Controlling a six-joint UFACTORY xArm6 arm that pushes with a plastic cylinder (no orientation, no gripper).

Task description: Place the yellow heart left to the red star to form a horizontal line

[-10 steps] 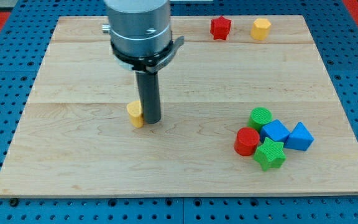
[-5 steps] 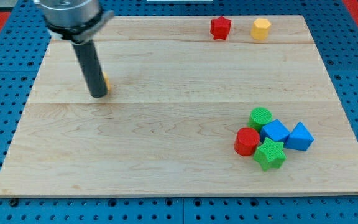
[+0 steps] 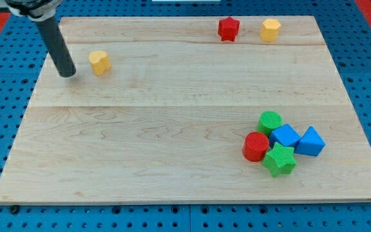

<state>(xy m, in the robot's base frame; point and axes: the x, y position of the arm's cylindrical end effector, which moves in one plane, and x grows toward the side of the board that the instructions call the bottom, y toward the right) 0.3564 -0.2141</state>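
Rod and block stand apart near the view's upper left corner of the wooden board [image 3: 172, 161], where the arm's tip [image 3: 66, 75] rests on the surface just to the view's left of the yellow heart [image 3: 99, 62], with a sliver of bare wood between them. The arm carries no jaws at all, only the straight dark rod, so nothing is clamped and the heart lies free. From the tip, the red star [image 3: 228, 28] sits far off toward the view's right and a little toward the top, close to the board's upper edge, with a yellow hexagonal block [image 3: 270, 29] just beyond it on the same row. The tip's place on the heart's far side from the star looks deliberate: a push from there would send the heart rightward along the board toward its mark, judging by the task. The heart would also need to climb slightly toward the view's top to line up level with the star. Well away from the tip, toward the view's lower right, a tight cluster holds a green cylinder [image 3: 270, 120], a red cylinder [image 3: 256, 146], a green star [image 3: 279, 160], a blue cube [image 3: 285, 136] and a blue triangular block [image 3: 311, 142], clear of the likely path.
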